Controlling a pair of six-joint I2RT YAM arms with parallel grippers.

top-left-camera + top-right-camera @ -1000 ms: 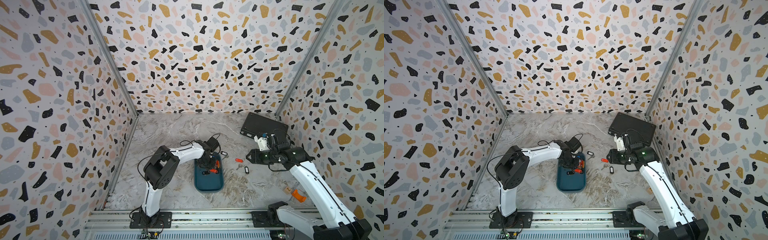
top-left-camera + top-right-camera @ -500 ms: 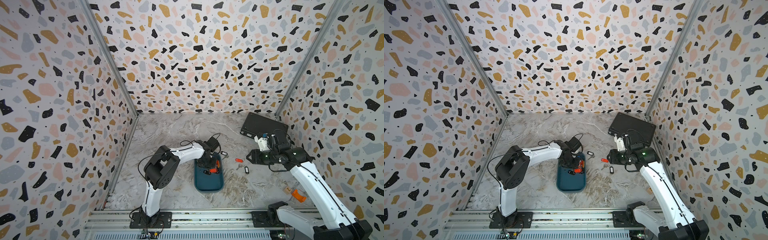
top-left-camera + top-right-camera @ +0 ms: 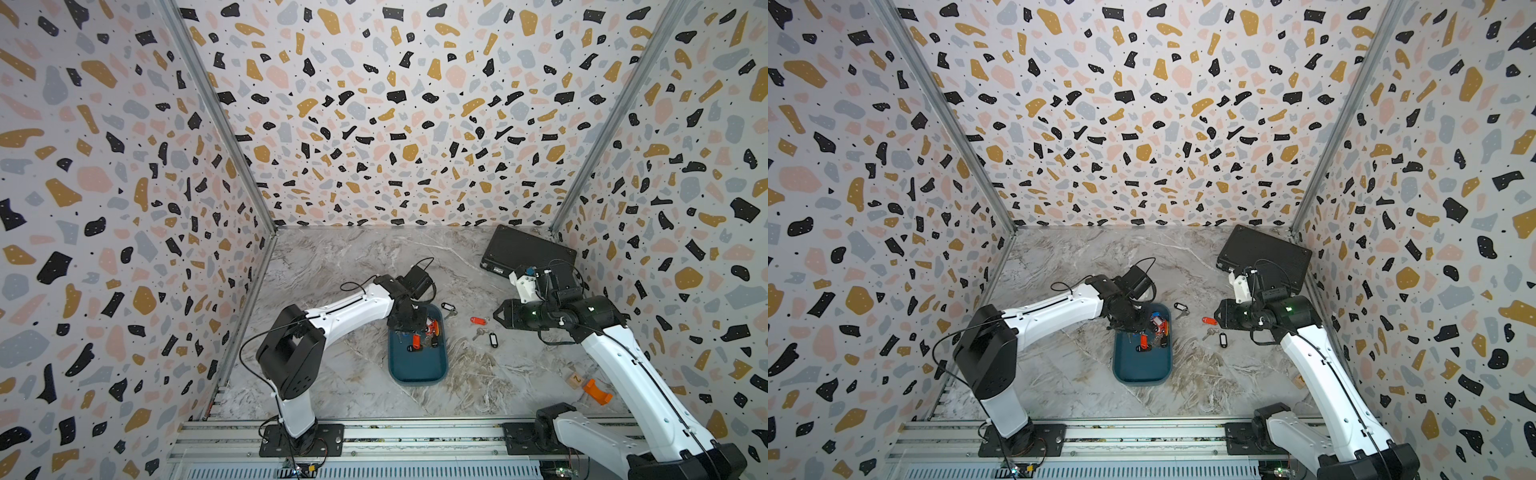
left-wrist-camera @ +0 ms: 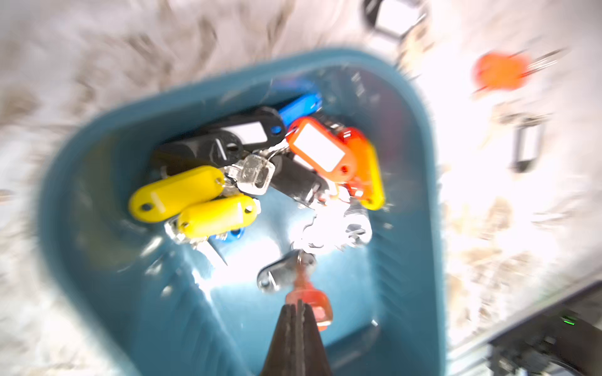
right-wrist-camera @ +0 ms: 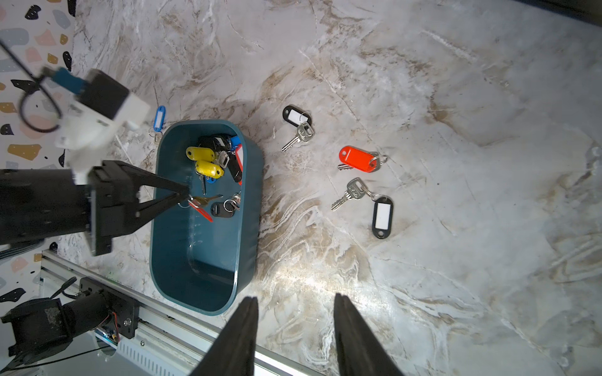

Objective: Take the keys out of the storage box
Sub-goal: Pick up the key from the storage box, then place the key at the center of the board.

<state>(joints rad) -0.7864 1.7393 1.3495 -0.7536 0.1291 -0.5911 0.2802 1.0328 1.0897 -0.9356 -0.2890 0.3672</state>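
The storage box (image 3: 417, 368) sits between the arms, its long axis running near to far. The keys (image 3: 428, 332) are heaped at its far end. The left arm reaches in over the left rim with its wrist tipped down. The left gripper (image 4: 297, 309) is clenched on a red-tagged key (image 4: 321, 306) (its tag dangles in the right wrist view). Only that view shows a blue-tagged key (image 5: 159, 117) outside the far-left corner. The right gripper (image 5: 294, 297) hovers right of the box and points left, its fingers parted and empty.

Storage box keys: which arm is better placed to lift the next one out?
Left. The left tool is shut on a red-tagged key inside the storage box, while the right tool hangs open over the table, holding nothing.
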